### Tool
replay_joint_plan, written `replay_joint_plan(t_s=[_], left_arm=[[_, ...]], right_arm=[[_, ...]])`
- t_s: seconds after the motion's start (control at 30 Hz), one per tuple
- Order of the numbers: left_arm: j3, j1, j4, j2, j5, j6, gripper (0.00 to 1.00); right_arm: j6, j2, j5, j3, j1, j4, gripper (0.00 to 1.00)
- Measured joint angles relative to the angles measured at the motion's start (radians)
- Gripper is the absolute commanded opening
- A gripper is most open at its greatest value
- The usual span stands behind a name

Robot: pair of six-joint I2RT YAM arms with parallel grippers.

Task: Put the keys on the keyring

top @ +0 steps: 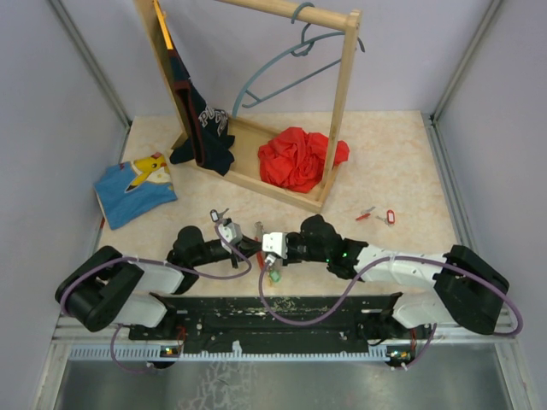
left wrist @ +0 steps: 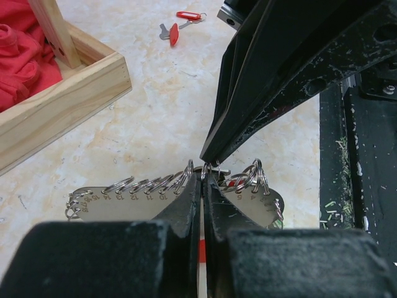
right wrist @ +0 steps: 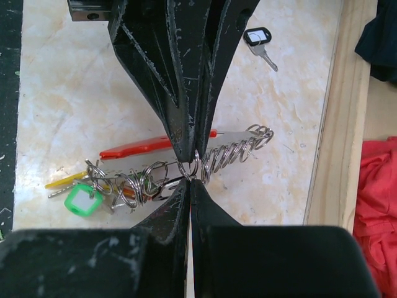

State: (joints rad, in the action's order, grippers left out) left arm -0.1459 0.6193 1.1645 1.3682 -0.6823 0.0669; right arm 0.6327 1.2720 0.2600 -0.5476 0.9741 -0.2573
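Note:
The keyring is a silver numbered plate (left wrist: 124,202) strung with several rings (right wrist: 232,152), backed by a red strap (right wrist: 136,148) and carrying a green tab (right wrist: 82,200) and a yellow tab (right wrist: 62,181). It is held up above the table between the two arms (top: 274,275). My left gripper (left wrist: 203,179) is shut on the keyring near its middle. My right gripper (right wrist: 190,181) faces it tip to tip and is shut on one ring. Two red-headed keys (top: 366,213) (top: 386,218) lie loose at the right, also in the left wrist view (left wrist: 170,32). A dark-headed key (right wrist: 259,40) lies beyond the left arm.
A wooden clothes rack base (top: 282,192) stands behind, with a red cloth (top: 299,158) in it, a dark shirt (top: 203,124) and a blue hanger (top: 282,77) hanging. A blue printed shirt (top: 135,188) lies at the far left. The rack's edge is close in both wrist views (left wrist: 68,105) (right wrist: 335,124).

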Motion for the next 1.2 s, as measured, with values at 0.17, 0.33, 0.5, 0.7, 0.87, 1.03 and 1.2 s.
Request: replay_joint_plan(t_s=[0.17,0.33,0.5,0.7,0.87,1.03,1.2], left_arm=[[0.0,0.0,0.002,-0.008,0.002,0.003,0.17],[0.0,0.0,0.002,-0.011,0.001,0.005,0.21],[-0.001,0.0,0.001,-0.011,-0.01,0.009,0.25],[-0.017,0.0,-0.005,0.008,-0.056,0.011,0.27],[-0.039,0.0,-0.007,0.039,-0.097,0.008,0.25],[-0.047,0.0,-0.02,0.051,-0.121,0.007,0.09],[-0.053,0.0,-0.034,0.053,-0.122,0.005,0.0]], right_arm=[[0.015,-0.054,-0.009,-0.003,0.0,0.041,0.0],[0.039,-0.077,-0.007,-0.025,0.0,0.095,0.0],[0.058,-0.077,0.0,-0.049,0.0,0.142,0.0],[0.075,-0.069,0.02,-0.087,0.0,0.181,0.0],[0.083,-0.064,0.029,-0.096,0.0,0.198,0.0],[0.083,-0.064,0.036,-0.096,0.0,0.208,0.0],[0.084,-0.064,0.037,-0.096,0.0,0.227,0.0]])
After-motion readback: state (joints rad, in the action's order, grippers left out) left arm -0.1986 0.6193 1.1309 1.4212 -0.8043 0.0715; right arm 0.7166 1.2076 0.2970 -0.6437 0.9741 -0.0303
